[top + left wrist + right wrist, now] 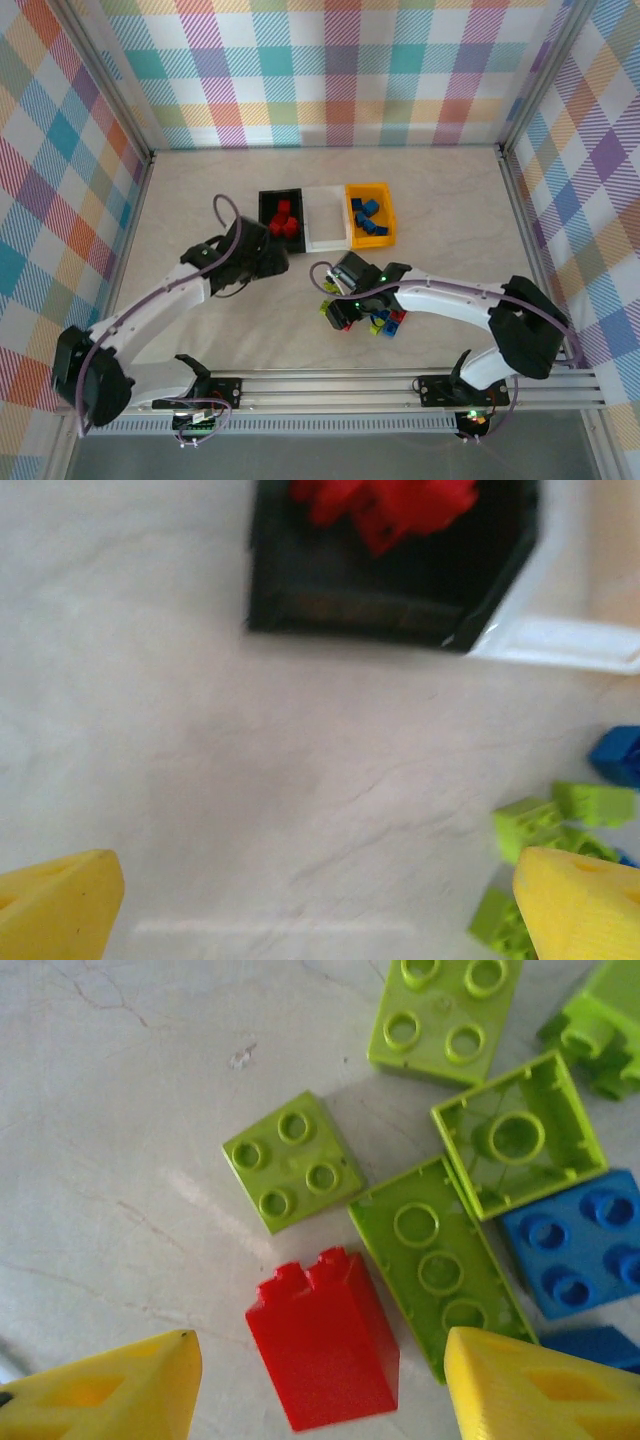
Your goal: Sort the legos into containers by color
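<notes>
Three containers stand in a row: a black bin (pixel 264 215) holding red legos (pixel 283 220), a white bin (pixel 325 215), and an orange-yellow bin (pixel 372 241) holding blue legos (pixel 368 215). Loose legos (pixel 378 320) lie in a pile in front of them. My right gripper (pixel 322 1348) is open just above the table, straddling a red brick (pixel 325 1360) that lies on its side, with a gap to each finger. Lime green bricks (pixel 292 1160) and blue ones (pixel 575 1240) lie around it. My left gripper (pixel 315 880) is open over bare table in front of the black bin (pixel 350 610).
The left wrist view has the white bin's corner (pixel 570 640) at upper right and green legos (pixel 540 825) beside the right finger. Plaid walls enclose the table on three sides. A metal rail (pixel 400 385) with both arm bases runs along the near edge.
</notes>
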